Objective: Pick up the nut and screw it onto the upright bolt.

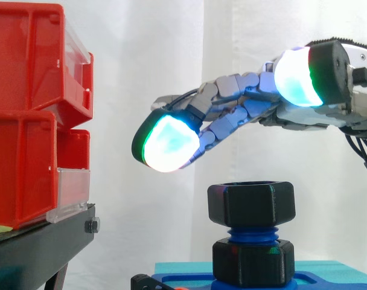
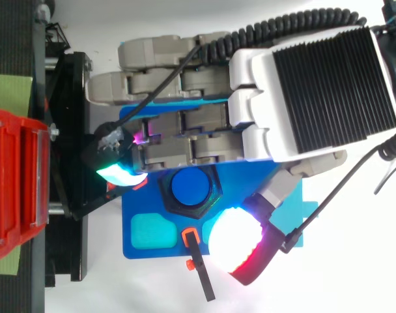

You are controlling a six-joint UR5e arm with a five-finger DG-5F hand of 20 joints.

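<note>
Closest to the top camera is the hand (image 2: 322, 85), its back turned up, fingers stretched out and relaxed, thumb spread to one side. It holds nothing. From the side, the lit pads (image 1: 168, 145) hang in the air with a plain gap beneath them.

Below the fingers sits the nut (image 1: 251, 202), a chunky black hexagon already seated on the top end of the blue bolt (image 1: 251, 232), level and upright. From above, the bolt's blue end shows through the nut's bore, just beside the fingers and between a fingertip pad and the thumb pad. A second black nut (image 1: 253, 261) sits lower on the bolt, against the blue base (image 2: 146, 205); several threads are bare between the two.

The nut looks like stiff moulded plastic, so probably light and hard, with no give under pressure. Its smooth faces may slip, so the best hold is thumb against fingers across opposite flats, not on the corners. The thread looks coarse and should turn easily if the nut stays level; tilted, it could bind.
</note>
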